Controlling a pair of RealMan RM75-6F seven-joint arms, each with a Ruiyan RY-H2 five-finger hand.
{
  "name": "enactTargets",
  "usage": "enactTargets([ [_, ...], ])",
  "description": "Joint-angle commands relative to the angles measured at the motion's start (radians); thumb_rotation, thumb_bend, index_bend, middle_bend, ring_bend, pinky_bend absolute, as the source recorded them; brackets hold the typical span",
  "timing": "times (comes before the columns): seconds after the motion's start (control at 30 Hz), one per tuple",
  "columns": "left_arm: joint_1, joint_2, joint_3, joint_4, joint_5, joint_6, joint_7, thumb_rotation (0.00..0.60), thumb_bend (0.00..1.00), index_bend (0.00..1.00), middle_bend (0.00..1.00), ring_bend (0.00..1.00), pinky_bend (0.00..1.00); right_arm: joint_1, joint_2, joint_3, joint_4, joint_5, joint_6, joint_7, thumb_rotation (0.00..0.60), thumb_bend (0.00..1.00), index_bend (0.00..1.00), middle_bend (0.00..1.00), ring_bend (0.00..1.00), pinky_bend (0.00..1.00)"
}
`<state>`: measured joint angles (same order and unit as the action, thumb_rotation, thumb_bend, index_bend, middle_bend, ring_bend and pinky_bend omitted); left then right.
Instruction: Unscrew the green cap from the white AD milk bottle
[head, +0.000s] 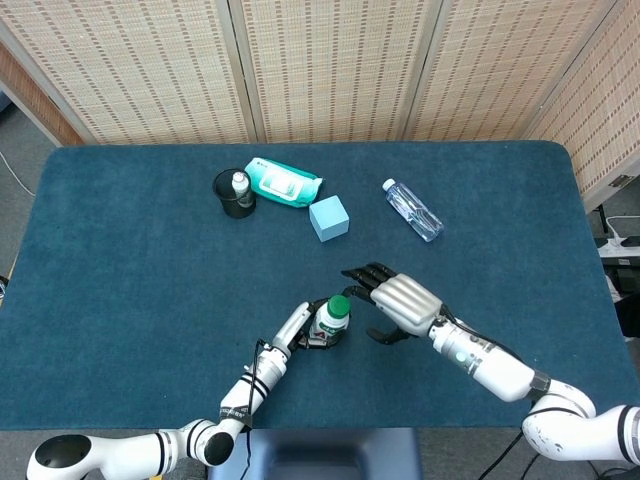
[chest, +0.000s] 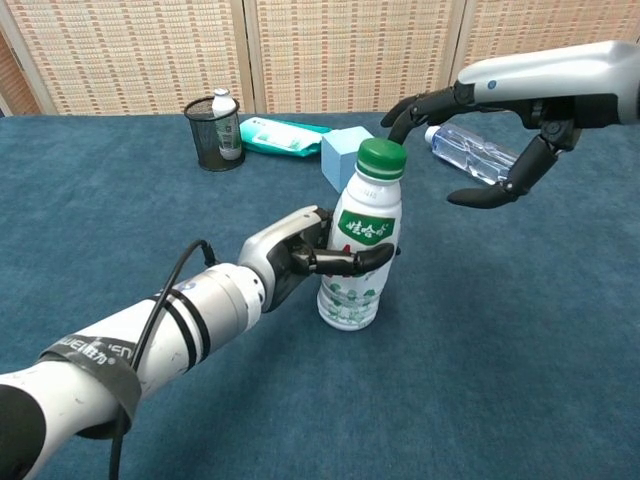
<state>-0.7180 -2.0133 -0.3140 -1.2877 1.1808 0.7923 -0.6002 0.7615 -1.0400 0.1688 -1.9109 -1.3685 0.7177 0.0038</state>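
Chest view shows the left hand (chest: 290, 255) nearest the camera, its dark fingers (chest: 355, 262) wrapped around the middle of the milk bottle (chest: 358, 262). The bottle is held just above the blue table (chest: 120, 230), tilted a little to the right, and its green cap (chest: 382, 158) is on its neck. In the head view the same left hand (head: 300, 325) sits just left of the bottle (head: 326, 322), with the cap (head: 339, 304) seen from above.

Just past the cap and to its right hangs the right hand (chest: 480, 125), above the table, fingers spread apart and holding nothing. Its fingertips (chest: 395, 118) are close to the cap but not touching it; the thumb points down on the far right. In the head view the right hand (head: 392, 303) lies just right of the bottle, its dark fingertips (head: 355, 275) reaching toward the cap.

Beyond the right hand lies a clear water bottle (head: 412, 209) on its side. Farther back from the left hand sits a light blue block (head: 329, 217), then a teal pack of wipes (head: 283, 182), and beside that a black mesh cup (head: 234, 194) with a small white bottle (head: 240, 185) standing in it. A woven screen (head: 330, 65) closes the back.
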Motion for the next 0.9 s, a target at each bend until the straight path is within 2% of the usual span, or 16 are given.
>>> enactTargets([
  [0.03,0.000,0.002,0.003,0.002,0.007,-0.005,-0.008,0.600,0.72,0.70,0.74,0.31,0.07,0.002,0.000,-0.007,0.004,-0.022,0.008,0.014,0.546,0.31,0.19,0.00,0.00,0.00],
  [0.5,-0.016,0.032,0.018,-0.008,0.061,-0.070,-0.098,0.600,0.77,0.71,0.78,0.33,0.07,0.015,0.019,-0.028,0.002,-0.105,0.019,0.092,0.548,0.40,0.15,0.00,0.00,0.00],
  [0.7,-0.026,0.044,0.028,-0.010,0.097,-0.088,-0.147,0.600,0.79,0.72,0.78,0.34,0.07,0.017,0.036,-0.042,-0.013,-0.154,0.033,0.131,0.544,0.48,0.15,0.00,0.00,0.00],
  [0.8,-0.027,0.045,0.033,-0.003,0.106,-0.089,-0.163,0.600,0.79,0.72,0.78,0.34,0.07,0.014,0.053,-0.050,-0.024,-0.183,0.045,0.172,0.545,0.48,0.14,0.00,0.00,0.00],
  [0.9,-0.027,0.046,0.039,0.004,0.117,-0.083,-0.175,0.600,0.78,0.72,0.78,0.34,0.07,-0.001,0.062,-0.051,-0.009,-0.196,0.084,0.154,0.545,0.48,0.13,0.00,0.00,0.00],
])
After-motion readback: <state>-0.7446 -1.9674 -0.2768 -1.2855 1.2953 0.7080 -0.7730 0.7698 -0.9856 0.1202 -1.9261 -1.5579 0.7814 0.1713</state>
